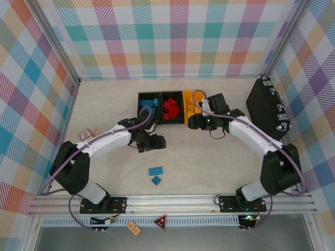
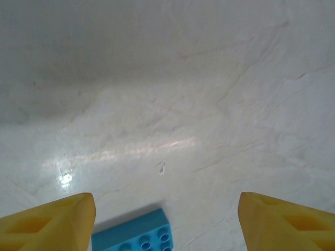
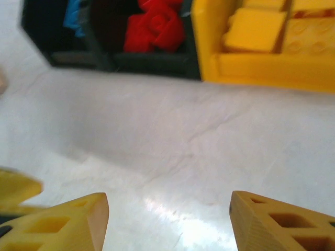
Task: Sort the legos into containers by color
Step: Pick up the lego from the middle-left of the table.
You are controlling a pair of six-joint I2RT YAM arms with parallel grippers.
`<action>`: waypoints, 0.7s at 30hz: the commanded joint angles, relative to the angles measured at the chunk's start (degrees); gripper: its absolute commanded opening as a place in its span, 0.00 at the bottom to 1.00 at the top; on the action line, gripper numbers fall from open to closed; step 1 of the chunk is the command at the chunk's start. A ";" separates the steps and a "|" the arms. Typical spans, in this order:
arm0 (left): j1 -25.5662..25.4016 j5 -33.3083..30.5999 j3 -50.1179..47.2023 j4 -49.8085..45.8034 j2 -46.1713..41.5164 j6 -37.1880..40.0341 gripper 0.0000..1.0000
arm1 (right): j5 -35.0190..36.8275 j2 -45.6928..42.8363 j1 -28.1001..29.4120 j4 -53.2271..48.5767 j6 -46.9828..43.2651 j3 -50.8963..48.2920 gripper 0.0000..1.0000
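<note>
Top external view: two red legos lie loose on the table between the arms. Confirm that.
Wrong colour. The top external view shows both are blue: the wider lego and the smaller lego lie loose on the table between the arms.

three open-topped bins joined in a row stand toward the far edge of the desk, about midway along it. the left black bin holds blue legos, the middle black bin holds red legos piled together, and the right yellow-orange bin holds flat yellow-orange legos. a wider blue lego lies loose toward the near edge, studs up, with a smaller blue lego just beside it on the near side.
</note>
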 commanded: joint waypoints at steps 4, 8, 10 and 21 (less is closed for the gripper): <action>-2.29 -2.10 -2.32 -5.51 -1.73 -3.02 0.79 | -13.43 -7.15 2.69 -2.17 -4.92 -7.77 0.64; -4.43 -0.36 -4.23 -4.57 -0.62 -4.68 0.84 | -14.41 -9.66 4.48 -2.19 -2.46 -12.73 0.65; -5.86 -0.32 -4.43 -4.57 0.35 -5.26 0.86 | -14.07 -10.25 5.43 -1.85 -0.74 -14.37 0.65; -11.36 -0.57 -4.84 -5.72 6.47 -8.83 0.88 | -13.23 -12.27 6.64 0.67 2.73 -18.12 0.65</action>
